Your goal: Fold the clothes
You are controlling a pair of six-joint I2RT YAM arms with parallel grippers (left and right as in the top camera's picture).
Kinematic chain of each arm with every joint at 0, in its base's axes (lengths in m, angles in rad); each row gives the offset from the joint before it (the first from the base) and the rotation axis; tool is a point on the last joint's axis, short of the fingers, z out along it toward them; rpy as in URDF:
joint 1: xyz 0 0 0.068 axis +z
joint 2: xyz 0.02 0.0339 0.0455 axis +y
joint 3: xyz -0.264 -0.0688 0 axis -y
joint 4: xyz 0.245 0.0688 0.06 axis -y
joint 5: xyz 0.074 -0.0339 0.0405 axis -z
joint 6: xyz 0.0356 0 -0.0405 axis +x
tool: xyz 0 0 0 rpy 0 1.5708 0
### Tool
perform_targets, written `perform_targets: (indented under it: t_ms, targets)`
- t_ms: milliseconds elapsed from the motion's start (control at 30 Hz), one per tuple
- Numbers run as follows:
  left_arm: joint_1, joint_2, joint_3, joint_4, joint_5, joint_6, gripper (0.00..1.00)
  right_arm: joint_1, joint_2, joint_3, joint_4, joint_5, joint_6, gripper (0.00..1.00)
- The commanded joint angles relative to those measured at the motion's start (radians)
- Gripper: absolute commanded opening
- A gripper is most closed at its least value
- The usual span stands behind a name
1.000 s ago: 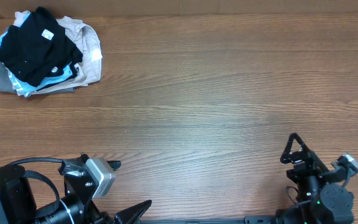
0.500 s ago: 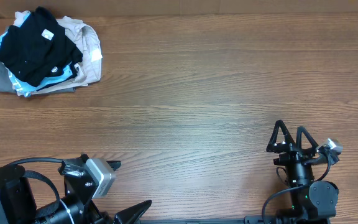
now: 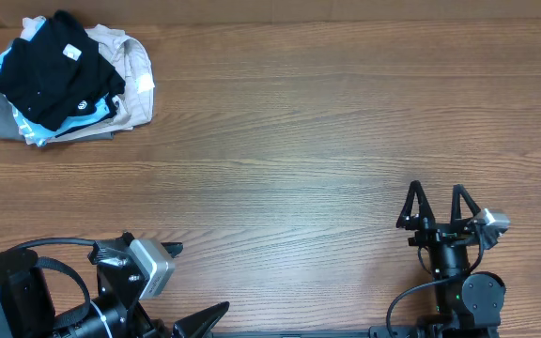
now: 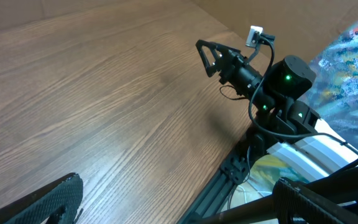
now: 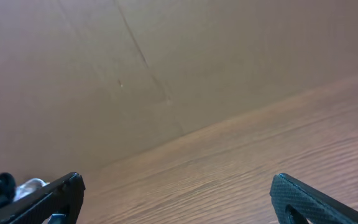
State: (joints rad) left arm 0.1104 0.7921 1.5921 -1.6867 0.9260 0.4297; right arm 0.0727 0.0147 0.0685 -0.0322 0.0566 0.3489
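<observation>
The black T-shirt lies bunched on top of a pile of clothes at the far left corner of the table, its small white neck label showing. My left gripper is open and empty, high over the near left edge, far from the shirt. My right gripper is open and empty at the near right, fingers pointing up the table; it also shows in the left wrist view and in its own view. The shirt is out of the left wrist view but shows at the lower left edge of the right one.
Under the black shirt lie a beige garment, a light blue shirt and a grey garment. The wooden table stretches between the pile and the arms. A brown wall stands behind the table.
My right gripper has swung left and forward from the near right corner and now points straight up the table, jaws spread. The left arm and the pile have not moved.
</observation>
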Motion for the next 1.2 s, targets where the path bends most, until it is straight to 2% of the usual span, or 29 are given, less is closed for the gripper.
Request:
perform_targets:
  t_ms: [0,300,533,800,1167]
  targets:
    - [-0.008,-0.001,-0.002,0.0,0.005,0.035,1.0,-0.001,-0.012,-0.017,0.012,-0.007,-0.078,1.0]
    - [-0.008,-0.001,-0.002,0.0,0.005,0.035,1.0,-0.002,-0.012,-0.061,0.071,0.0,-0.092,1.0]
    - [-0.008,-0.001,-0.002,0.0,0.005,0.035,1.0,-0.002,-0.012,-0.061,0.005,0.032,-0.097,1.0]
    - [-0.008,-0.001,-0.002,0.0,0.005,0.035,1.0,-0.002,-0.012,-0.061,-0.045,0.011,-0.294,1.0]
    - [-0.008,-0.001,-0.002,0.0,0.005,0.035,1.0,-0.002,-0.012,-0.061,-0.047,-0.007,-0.293,1.0]
